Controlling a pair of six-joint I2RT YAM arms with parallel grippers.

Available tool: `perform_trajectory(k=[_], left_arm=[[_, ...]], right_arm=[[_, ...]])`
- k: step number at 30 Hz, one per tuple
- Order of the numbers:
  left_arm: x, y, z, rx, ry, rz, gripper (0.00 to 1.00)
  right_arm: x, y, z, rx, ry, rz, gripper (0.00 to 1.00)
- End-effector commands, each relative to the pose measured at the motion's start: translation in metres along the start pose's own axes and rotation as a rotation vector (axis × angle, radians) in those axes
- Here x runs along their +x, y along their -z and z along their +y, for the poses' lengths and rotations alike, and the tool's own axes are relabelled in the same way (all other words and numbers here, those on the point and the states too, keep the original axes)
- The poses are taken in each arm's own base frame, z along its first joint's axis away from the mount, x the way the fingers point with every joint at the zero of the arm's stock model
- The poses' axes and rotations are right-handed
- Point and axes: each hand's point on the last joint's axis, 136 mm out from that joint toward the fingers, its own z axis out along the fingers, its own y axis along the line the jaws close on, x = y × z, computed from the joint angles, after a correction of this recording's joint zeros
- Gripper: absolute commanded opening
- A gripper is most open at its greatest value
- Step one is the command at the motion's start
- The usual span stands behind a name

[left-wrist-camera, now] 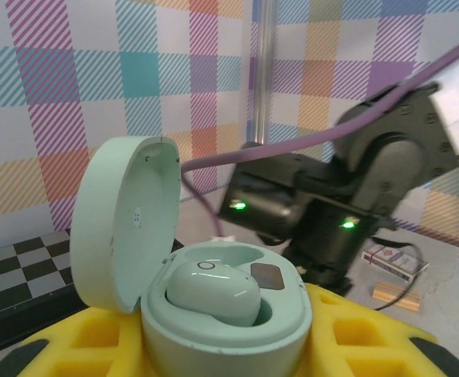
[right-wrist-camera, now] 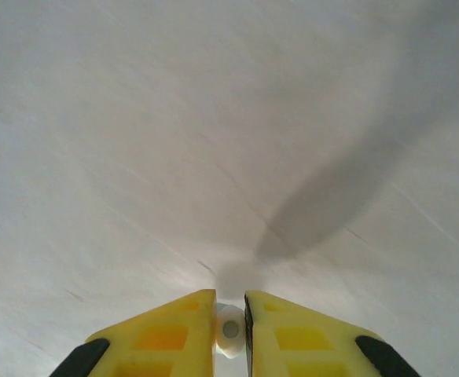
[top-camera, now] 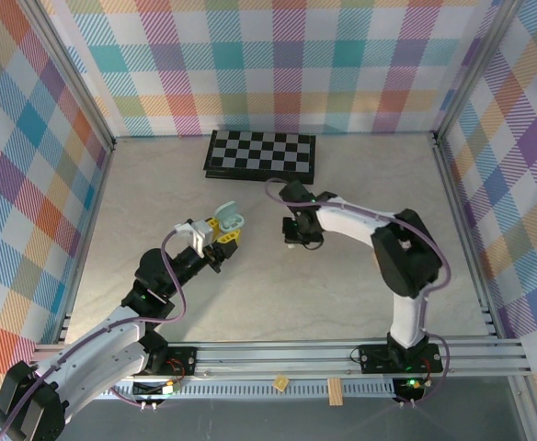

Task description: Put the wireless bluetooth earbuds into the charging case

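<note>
On my left side, my left gripper [top-camera: 221,230] is clamped on the charging case [left-wrist-camera: 222,314], the yellow fingers [left-wrist-camera: 80,345] hugging its rounded base from both sides. I hold it off the table [top-camera: 342,285], tipped so its open mouth faces up and toward my other arm, which is where the next piece has to come from. The lid [left-wrist-camera: 123,220] stands swung back on its hinge at the left, clear of the opening. One pale green earbud [left-wrist-camera: 214,292] lies seated in the nearer well; beside it the empty well [left-wrist-camera: 267,276] shows its dark contact patch, so I judge the job half done for this case.

Behind, at the far edge of the table, lies a chessboard [top-camera: 261,153], well apart from both of my hands and no part of this.

On my right side, my right gripper [right-wrist-camera: 229,302] is down low over the bare tabletop, pointing at it steeply. Its two fingers [right-wrist-camera: 174,330] are drawn nearly together, with a second earbud [right-wrist-camera: 231,330], small and pale, pinched in the narrow slit between their tips. Whether it rests on the surface or hangs just above it I cannot tell. The grip sits at the very tips, I think, so the bud's body stays free to drop into that empty well. Carrying it across without letting it twist looks like the delicate part
</note>
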Motion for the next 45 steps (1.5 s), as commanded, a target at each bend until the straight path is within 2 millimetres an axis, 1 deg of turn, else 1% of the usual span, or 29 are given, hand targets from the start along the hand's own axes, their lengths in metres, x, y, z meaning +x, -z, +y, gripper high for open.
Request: perform_trajectory(k=[1, 4, 6, 8, 14, 16, 17, 20, 23, 24, 26, 29, 33, 35, 37, 38, 40, 42, 45], left_arm=[[-0.012, -0.002, -0.003, 0.022, -0.002, -0.022, 0.29], [-0.011, -0.004, -0.004, 0.029, -0.001, -0.018, 0.29], [-0.011, -0.006, -0.004, 0.032, -0.001, -0.015, 0.29], [-0.010, -0.008, -0.005, 0.035, 0.002, -0.015, 0.29], [-0.011, -0.013, -0.007, 0.050, 0.010, -0.017, 0.29], [-0.011, -0.014, -0.007, 0.053, 0.008, -0.013, 0.29], [-0.012, -0.013, -0.008, 0.054, 0.009, -0.013, 0.29], [-0.012, -0.011, -0.007, 0.047, 0.010, -0.012, 0.30], [-0.013, -0.009, -0.006, 0.040, 0.010, -0.016, 0.30], [-0.013, -0.009, -0.006, 0.037, 0.008, -0.016, 0.30], [-0.012, -0.008, -0.006, 0.037, 0.007, -0.016, 0.30], [-0.012, -0.008, -0.007, 0.039, 0.004, -0.012, 0.30], [-0.014, -0.009, -0.008, 0.044, 0.004, -0.015, 0.30], [-0.015, -0.009, -0.008, 0.047, 0.001, -0.014, 0.30], [-0.016, -0.009, -0.008, 0.046, 0.000, -0.014, 0.30], [-0.015, -0.008, -0.008, 0.045, 0.000, -0.012, 0.30], [-0.015, -0.008, -0.008, 0.043, -0.002, -0.009, 0.30], [-0.014, -0.008, -0.006, 0.034, -0.003, -0.005, 0.30], [-0.013, -0.008, -0.006, 0.029, -0.009, -0.004, 0.30]], right_arm=[[0.008, 0.012, -0.024, 0.030, -0.084, -0.042, 0.17], [0.027, 0.019, -0.042, 0.045, -0.138, -0.029, 0.17], [0.036, 0.022, -0.048, 0.046, -0.174, -0.022, 0.16], [0.040, 0.020, -0.054, 0.049, -0.203, -0.017, 0.16], [0.036, 0.012, -0.068, 0.087, -0.233, -0.010, 0.19], [0.031, 0.015, -0.069, 0.104, -0.211, -0.021, 0.23], [0.028, 0.018, -0.070, 0.112, -0.193, -0.033, 0.28], [0.019, 0.028, -0.066, 0.106, -0.097, -0.056, 0.43], [0.017, 0.032, -0.063, 0.105, 0.012, -0.045, 0.51], [0.016, 0.032, -0.062, 0.104, 0.039, -0.044, 0.51], [0.016, 0.028, -0.054, 0.069, 0.126, -0.020, 0.55], [0.017, 0.015, -0.050, 0.067, 0.183, 0.043, 0.58], [0.019, -0.003, -0.041, 0.019, 0.209, 0.105, 0.61], [0.020, -0.010, -0.041, 0.024, 0.205, 0.128, 0.62], [0.024, -0.013, -0.042, 0.022, 0.200, 0.146, 0.61], [0.027, -0.014, -0.043, 0.021, 0.195, 0.157, 0.59], [0.034, -0.012, -0.044, 0.012, 0.183, 0.175, 0.55], [0.043, -0.010, -0.045, -0.003, 0.175, 0.195, 0.48], [0.058, -0.005, -0.047, -0.025, 0.169, 0.230, 0.47]])
